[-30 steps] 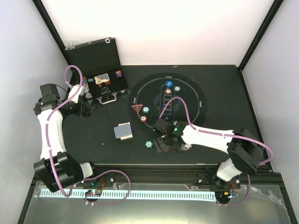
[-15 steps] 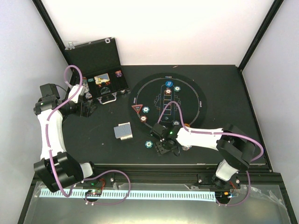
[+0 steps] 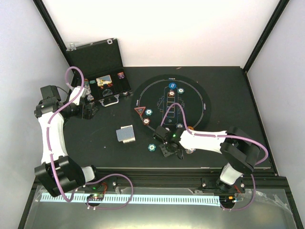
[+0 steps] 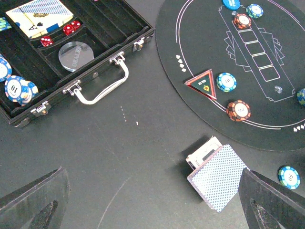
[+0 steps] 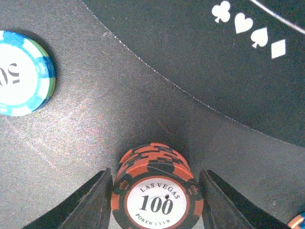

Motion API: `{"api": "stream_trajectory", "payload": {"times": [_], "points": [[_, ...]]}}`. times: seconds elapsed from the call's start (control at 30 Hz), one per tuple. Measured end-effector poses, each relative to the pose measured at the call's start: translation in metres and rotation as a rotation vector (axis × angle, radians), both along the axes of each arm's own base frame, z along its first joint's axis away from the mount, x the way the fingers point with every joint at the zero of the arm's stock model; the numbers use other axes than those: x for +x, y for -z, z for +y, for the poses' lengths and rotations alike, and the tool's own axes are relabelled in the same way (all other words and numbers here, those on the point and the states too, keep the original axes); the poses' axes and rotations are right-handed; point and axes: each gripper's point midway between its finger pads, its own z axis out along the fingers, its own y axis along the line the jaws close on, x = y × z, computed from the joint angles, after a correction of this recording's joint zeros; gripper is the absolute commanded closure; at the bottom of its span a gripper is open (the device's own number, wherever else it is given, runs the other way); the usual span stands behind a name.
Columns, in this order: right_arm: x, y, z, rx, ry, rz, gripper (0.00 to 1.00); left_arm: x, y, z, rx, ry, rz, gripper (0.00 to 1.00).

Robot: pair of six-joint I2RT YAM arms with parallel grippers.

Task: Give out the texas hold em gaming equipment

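1. Red-and-black round poker-chip stack (image 5: 157, 191) stands on dark table (image 5: 86, 124), just outside round black mat (image 5: 190, 57).
2. Right gripper (image 5: 156, 179) fingers flank it closely; grasp cannot be told.
3. Left gripper (image 4: 152, 205) spread wide, empty.

You see the same build twice: the left arm (image 3: 49, 136) and right arm (image 3: 207, 139) have white links and black joints. A mauve cable (image 3: 72, 71) loops along each. A green light (image 3: 174, 136) glows on the right wrist. The right end effector (image 5: 155, 198) has matte black fingers (image 5: 93, 205).
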Motion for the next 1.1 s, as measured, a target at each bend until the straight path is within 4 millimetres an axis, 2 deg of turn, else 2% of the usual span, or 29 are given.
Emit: {"api": "stream_trajectory", "payload": {"times": [0.4,0.87,0.97,1.1], "points": [[0.003,-0.004,0.001,-0.007,-0.007,-0.015,0.64,-0.001,0.001,-0.001,-0.008,0.003,0.003,0.01],[0.006,-0.006,-0.004,-0.018,0.003,-0.014,0.88,-0.001,0.000,-0.003,-0.018,0.009,-0.002,0.01],[0.011,-0.013,-0.008,-0.011,0.017,-0.018,0.89,0.000,0.000,-0.003,-0.020,0.010,-0.004,0.01],[0.026,-0.035,-0.011,0.024,0.039,-0.045,0.89,-0.001,-0.002,-0.004,-0.017,0.010,-0.010,0.01]]}}
